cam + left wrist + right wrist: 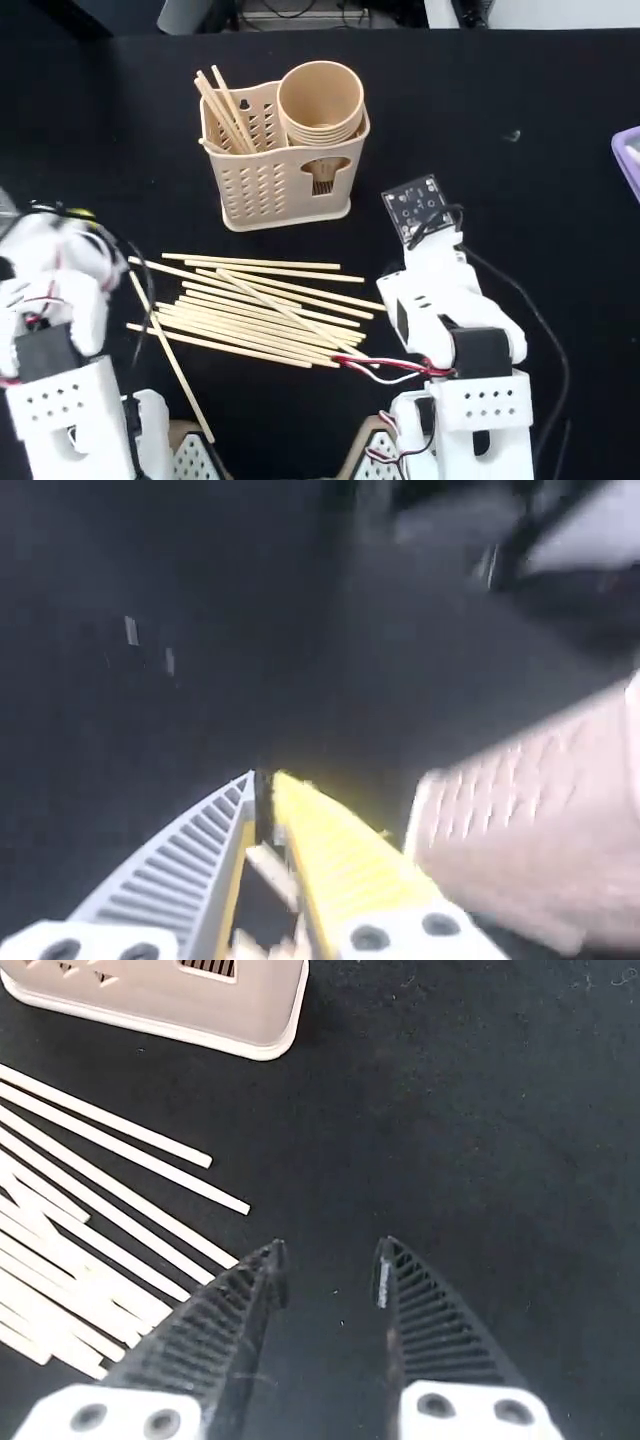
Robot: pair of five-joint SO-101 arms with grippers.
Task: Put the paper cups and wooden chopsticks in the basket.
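A beige slotted basket (270, 185) stands at the table's back middle. Stacked paper cups (320, 100) fill one compartment, and several wooden chopsticks (225, 110) lean in the other. More chopsticks lie in a loose pile (260, 310) on the black table in front of it. My left arm (50, 300) is raised at the left. Its gripper (265, 780) is shut and empty, and a chopstick (165, 350) slants below that arm. My right gripper (330, 1260) hangs open over bare table just beside the chopstick ends (225, 1200), with nothing between its fingers.
The basket's corner (250, 1030) lies ahead of the right gripper. A purple object (628, 160) sits at the table's right edge, and a small dark speck (512, 135) lies right of the basket. Both arm bases stand at the front edge.
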